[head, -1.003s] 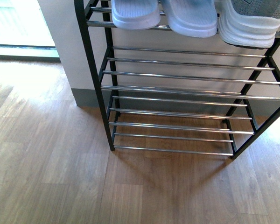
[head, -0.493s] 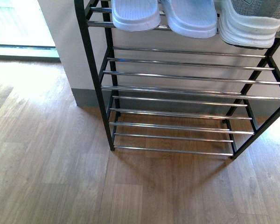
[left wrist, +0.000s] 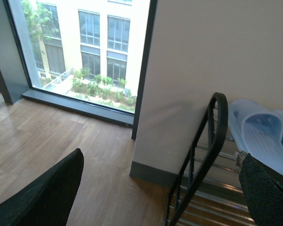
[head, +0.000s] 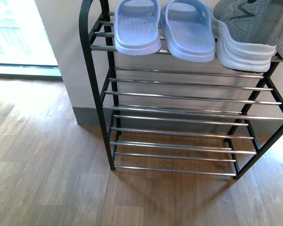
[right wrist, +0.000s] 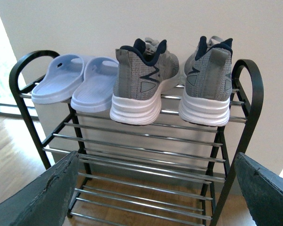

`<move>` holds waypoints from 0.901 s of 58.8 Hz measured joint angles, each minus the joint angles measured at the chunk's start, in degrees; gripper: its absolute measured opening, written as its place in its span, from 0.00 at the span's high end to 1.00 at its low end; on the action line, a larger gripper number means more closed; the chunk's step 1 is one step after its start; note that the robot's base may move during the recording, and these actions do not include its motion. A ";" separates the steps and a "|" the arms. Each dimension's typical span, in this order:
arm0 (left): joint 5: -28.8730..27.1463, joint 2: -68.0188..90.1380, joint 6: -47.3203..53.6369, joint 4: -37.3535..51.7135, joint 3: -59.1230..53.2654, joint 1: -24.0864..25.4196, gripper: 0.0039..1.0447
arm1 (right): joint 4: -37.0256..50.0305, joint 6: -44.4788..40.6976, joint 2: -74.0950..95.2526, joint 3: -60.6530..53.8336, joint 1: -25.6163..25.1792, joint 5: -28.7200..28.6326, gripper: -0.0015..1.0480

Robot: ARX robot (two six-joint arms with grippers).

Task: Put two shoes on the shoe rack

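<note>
Both grey sneakers [right wrist: 144,87] and the pale blue slides [right wrist: 78,82] sat heels-out on the top tier of the shoe rack [right wrist: 247,122], straight ahead of the right gripper [right wrist: 155,197], whose jaws stood wide and empty, as did the left gripper [left wrist: 155,188].

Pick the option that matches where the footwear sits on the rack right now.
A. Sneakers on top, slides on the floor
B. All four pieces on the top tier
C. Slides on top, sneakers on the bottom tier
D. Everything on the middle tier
B: the right wrist view shows the pale blue slides and both grey sneakers side by side on the shoe rack's top tier, with every lower tier bare.
</note>
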 joint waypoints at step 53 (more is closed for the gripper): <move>31.23 -26.86 11.17 0.07 -21.81 24.98 0.99 | 0.00 0.00 0.00 0.00 0.00 0.02 0.09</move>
